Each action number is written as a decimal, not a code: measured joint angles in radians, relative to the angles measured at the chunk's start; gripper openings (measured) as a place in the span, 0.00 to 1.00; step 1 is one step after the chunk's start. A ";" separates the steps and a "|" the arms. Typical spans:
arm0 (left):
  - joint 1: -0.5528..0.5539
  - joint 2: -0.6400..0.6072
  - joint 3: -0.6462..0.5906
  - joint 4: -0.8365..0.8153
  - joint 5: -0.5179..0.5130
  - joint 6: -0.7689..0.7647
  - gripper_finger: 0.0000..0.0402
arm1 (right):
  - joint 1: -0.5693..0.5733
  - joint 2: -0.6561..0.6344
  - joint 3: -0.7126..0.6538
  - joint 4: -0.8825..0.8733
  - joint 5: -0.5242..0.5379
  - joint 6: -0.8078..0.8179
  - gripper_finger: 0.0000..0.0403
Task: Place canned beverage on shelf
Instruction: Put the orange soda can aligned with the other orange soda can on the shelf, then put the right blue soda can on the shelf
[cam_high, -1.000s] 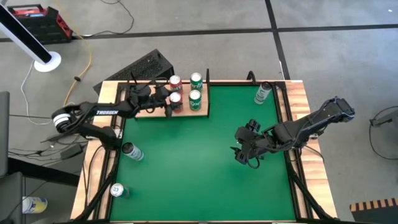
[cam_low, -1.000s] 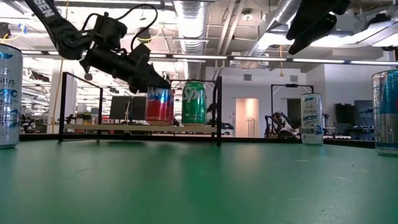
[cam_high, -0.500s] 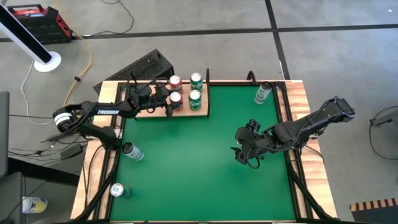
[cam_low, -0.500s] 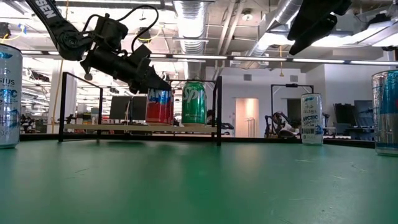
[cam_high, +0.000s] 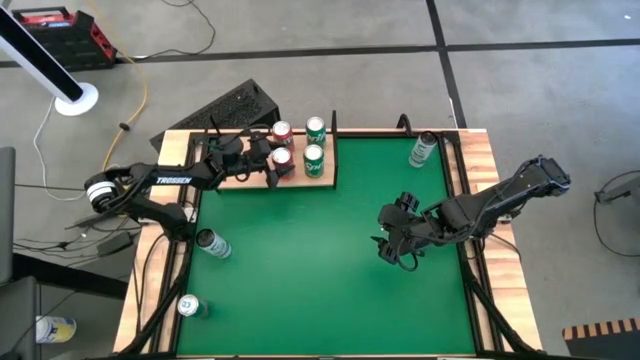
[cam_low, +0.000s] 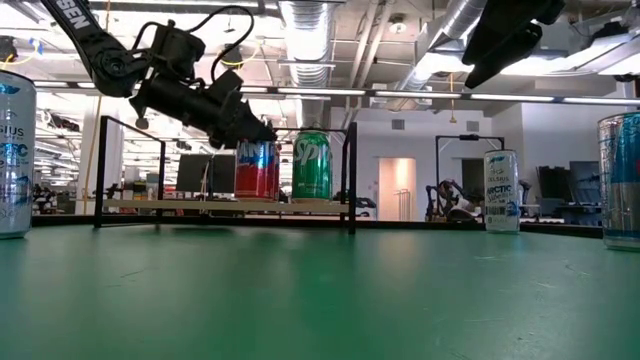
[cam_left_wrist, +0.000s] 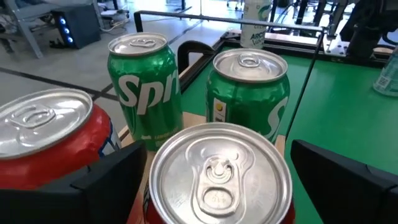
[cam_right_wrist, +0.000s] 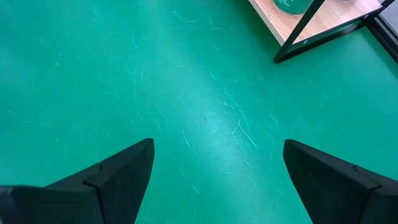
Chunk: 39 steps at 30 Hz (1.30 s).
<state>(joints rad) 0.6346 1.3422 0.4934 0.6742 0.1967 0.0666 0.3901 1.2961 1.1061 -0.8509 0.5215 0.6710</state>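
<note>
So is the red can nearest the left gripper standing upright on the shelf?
Upright: the red aluminium can shows its round lid facing up, and stands straight on the light-wood shelf in the low view.

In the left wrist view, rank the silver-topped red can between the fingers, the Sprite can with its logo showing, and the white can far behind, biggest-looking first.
1. Silver-topped red can, nearest the camera.
2. Sprite can.
3. White can, cut off by the frame.
Nearness shapes this order, so true sizes stay unsure.
</note>
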 joint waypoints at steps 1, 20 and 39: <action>0.000 -0.001 0.000 0.007 0.000 0.000 0.96 | 0.000 0.000 0.000 0.000 0.000 0.000 0.94; -0.103 -0.329 0.000 -0.050 0.048 -0.076 0.97 | 0.000 0.000 0.000 0.000 0.001 0.000 0.94; -0.865 -0.779 0.000 -0.663 -0.247 -0.103 0.92 | -0.002 0.000 0.000 0.022 0.001 -0.017 0.94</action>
<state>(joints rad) -0.2305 0.5636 0.4934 0.0108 -0.0503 -0.0360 0.3880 1.2961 1.1061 -0.8286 0.5224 0.6536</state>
